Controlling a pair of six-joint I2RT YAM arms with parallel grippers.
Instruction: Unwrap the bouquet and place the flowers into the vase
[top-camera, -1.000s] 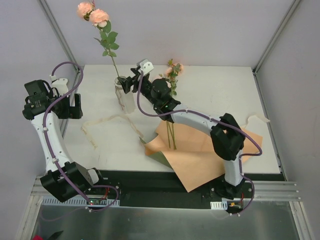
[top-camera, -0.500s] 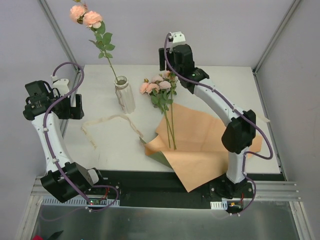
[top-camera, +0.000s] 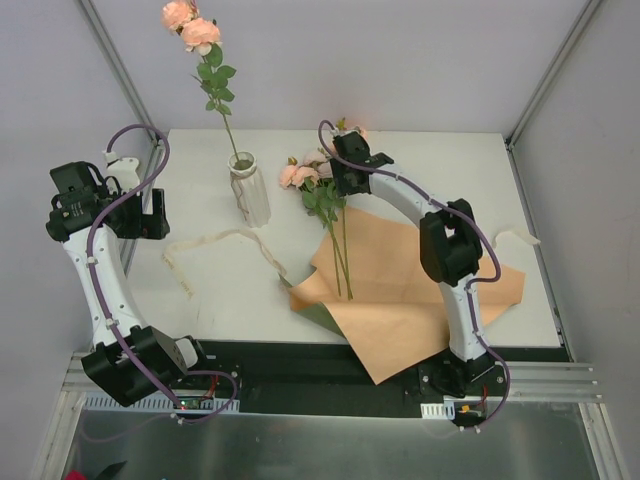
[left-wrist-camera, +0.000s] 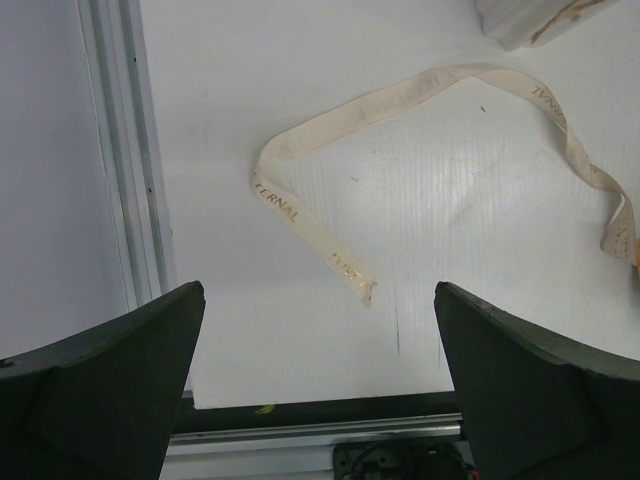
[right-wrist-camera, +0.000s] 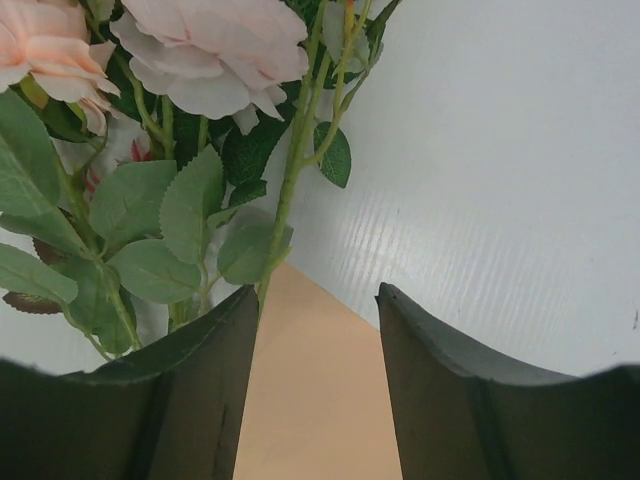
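Over the left edge of the table (top-camera: 200, 290), my left gripper (left-wrist-camera: 318, 300) hangs spread wide and empty above the loose cream ribbon (left-wrist-camera: 300, 215). Toward the far edge, left of centre, the vase (top-camera: 250, 195) stands upright with one flower (top-camera: 198, 33) in it. Just right of it the other flowers (top-camera: 300, 175) lie with their stems on the unfolded wrapping paper (top-camera: 420, 290). My right gripper (right-wrist-camera: 318, 300) sits low over them, jaws apart, a stem just beside one finger, nothing pinched.
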